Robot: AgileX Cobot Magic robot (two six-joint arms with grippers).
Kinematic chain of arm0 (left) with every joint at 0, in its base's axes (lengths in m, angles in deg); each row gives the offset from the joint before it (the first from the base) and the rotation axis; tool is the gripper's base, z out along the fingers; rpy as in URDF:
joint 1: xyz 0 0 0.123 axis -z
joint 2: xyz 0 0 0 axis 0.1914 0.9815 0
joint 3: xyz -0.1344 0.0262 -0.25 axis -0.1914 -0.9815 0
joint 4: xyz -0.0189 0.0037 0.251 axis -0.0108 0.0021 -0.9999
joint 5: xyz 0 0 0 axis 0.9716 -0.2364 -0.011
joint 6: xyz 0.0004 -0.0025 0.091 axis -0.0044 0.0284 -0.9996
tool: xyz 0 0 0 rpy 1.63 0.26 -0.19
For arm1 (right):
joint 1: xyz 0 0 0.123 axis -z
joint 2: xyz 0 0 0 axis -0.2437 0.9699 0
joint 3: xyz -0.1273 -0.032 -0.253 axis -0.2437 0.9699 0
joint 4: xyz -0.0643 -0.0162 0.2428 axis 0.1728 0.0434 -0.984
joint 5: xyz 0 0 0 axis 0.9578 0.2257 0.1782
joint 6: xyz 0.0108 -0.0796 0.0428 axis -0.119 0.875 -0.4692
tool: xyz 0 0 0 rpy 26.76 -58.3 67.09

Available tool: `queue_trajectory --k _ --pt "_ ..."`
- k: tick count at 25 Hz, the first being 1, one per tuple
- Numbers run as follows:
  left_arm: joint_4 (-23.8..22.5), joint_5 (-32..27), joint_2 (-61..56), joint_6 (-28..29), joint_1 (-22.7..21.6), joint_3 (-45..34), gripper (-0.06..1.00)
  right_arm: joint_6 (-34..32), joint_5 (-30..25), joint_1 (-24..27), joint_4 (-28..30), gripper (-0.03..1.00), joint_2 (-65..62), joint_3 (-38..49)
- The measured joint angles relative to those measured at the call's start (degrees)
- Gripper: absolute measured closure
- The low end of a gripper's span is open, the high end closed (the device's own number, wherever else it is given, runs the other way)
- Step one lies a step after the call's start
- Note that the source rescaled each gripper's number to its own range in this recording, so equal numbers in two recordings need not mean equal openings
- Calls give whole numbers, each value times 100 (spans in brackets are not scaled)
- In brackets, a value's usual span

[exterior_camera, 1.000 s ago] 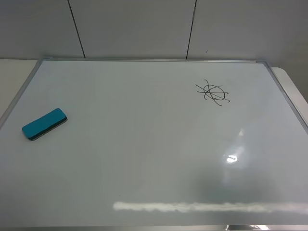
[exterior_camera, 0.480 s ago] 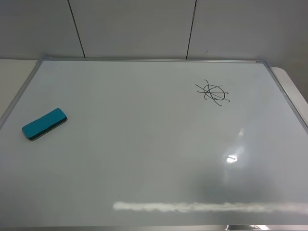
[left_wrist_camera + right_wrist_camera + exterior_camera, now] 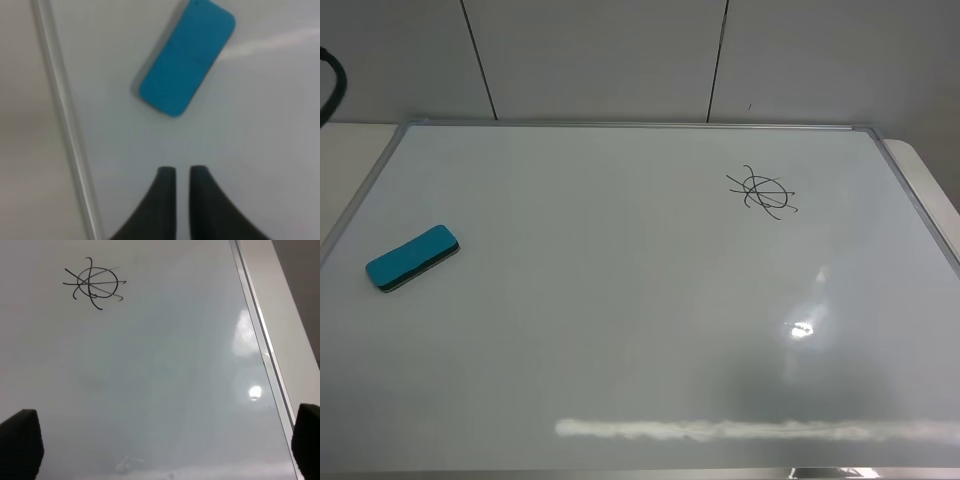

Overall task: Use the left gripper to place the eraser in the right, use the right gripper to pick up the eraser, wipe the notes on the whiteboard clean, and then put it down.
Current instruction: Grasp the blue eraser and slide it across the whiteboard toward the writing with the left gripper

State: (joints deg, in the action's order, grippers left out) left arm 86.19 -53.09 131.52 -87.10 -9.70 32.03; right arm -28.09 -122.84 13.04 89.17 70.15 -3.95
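Observation:
The teal-blue eraser point(image 3: 412, 258) lies flat near the left edge of the whiteboard point(image 3: 620, 300). The black notes point(image 3: 762, 192) are on the board's far right part. In the left wrist view the eraser point(image 3: 187, 57) lies a short way ahead of my left gripper point(image 3: 182, 174). That gripper's fingers stand almost together and hold nothing. In the right wrist view the notes point(image 3: 94, 284) are well ahead of my right gripper point(image 3: 167, 412). Its fingers point(image 3: 20, 440) are spread wide and it is empty. Neither claw shows in the exterior high view.
The board's silver frame point(image 3: 65, 125) runs close beside the eraser and left gripper, and the right frame edge point(image 3: 260, 340) runs beside the right gripper. A black curved cable point(image 3: 330, 80) shows at the far left. Pale wall panels stand behind.
A black curved cable has come into the exterior view at the far left edge. The eraser and the notes have not moved.

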Motion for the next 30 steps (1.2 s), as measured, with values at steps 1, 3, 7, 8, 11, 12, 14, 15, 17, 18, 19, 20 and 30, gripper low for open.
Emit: queue_trajectory --k 1,3,7,8,11,12,14,15,17,18,19,20,30 --pt "-74 202 240 -13 69 0 92 0 0 0 0 -3 0 0" --pt "-148 575 675 -13 236 7 93 0 0 0 0 -3 0 0" --pt "-321 990 1408 -31 479 11 94 0 0 0 0 -3 0 0" --pt "-397 1036 1595 -31 496 11 94 0 0 0 0 -3 0 0" --pt "-560 1162 1937 -31 509 11 94 0 0 0 0 -3 0 0" --pt "-655 1220 2068 -31 509 11 94 0 0 0 0 -3 0 0" --pt "-827 1397 2340 -31 509 11 94 0 0 0 -32 -3 0 0" --pt "-908 1496 2437 -31 509 11 94 0 0 0 0 -3 0 0" --pt "-1025 1612 2639 -31 509 11 94 0 0 0 0 -3 0 0" --pt "-1050 1665 2726 -31 509 11 94 0 0 0 0 -3 0 0" --pt "-1083 1700 2792 -31 509 11 94 0 0 0 0 -3 0 0" --pt "-1104 1721 2856 -31 509 11 94 0 0 0 0 -3 0 0" --pt "-1168 2095 3270 -31 353 -225 94 0 0 0 0 -3 0 0"
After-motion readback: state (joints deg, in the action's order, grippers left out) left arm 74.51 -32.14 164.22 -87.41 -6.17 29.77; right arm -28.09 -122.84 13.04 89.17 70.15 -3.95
